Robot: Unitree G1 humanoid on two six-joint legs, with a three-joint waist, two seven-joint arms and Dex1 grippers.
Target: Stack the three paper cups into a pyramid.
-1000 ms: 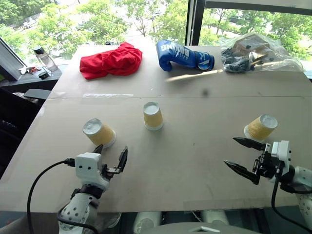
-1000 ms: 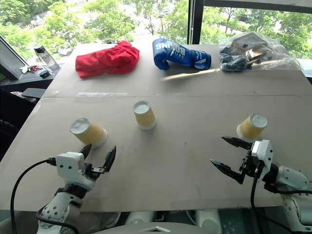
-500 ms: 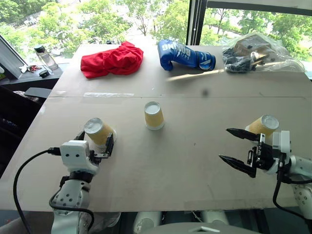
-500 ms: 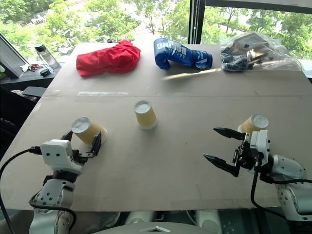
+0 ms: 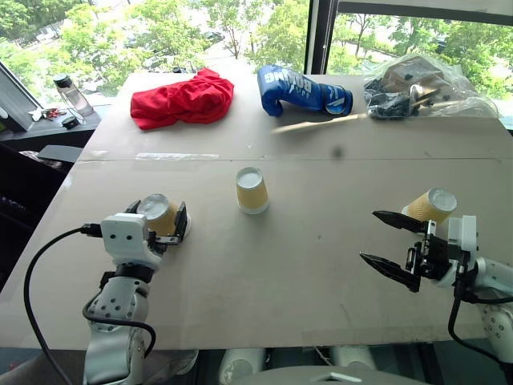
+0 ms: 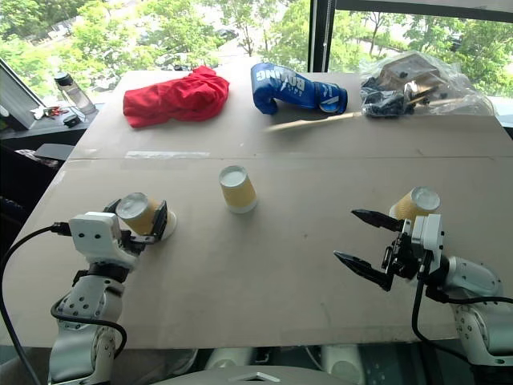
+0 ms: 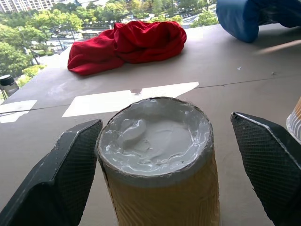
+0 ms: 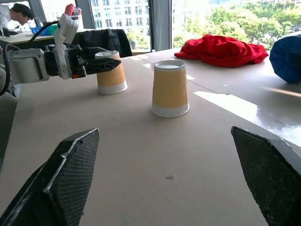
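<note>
Left cup (image 7: 157,165): base cut off at frame edge in left wrist view; contact with pincer fingers (image 7: 61,174) can't be told. Blue glove (image 7: 254,16) clipped by the frame. Plastic bag (image 5: 425,88) contents not identifiable.

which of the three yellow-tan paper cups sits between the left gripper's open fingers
The leftmost yellow-tan paper cup, upside down between the left gripper's open black fingers. The middle cup and the right cup each stand outside any gripper.

Three paper cups (image 6: 237,189) stand upside down on the table (image 6: 280,257), well apart. The left gripper (image 6: 138,220) straddles the left cup with fingers spread; the right gripper (image 6: 362,241) hangs open beside the right cup.
</note>
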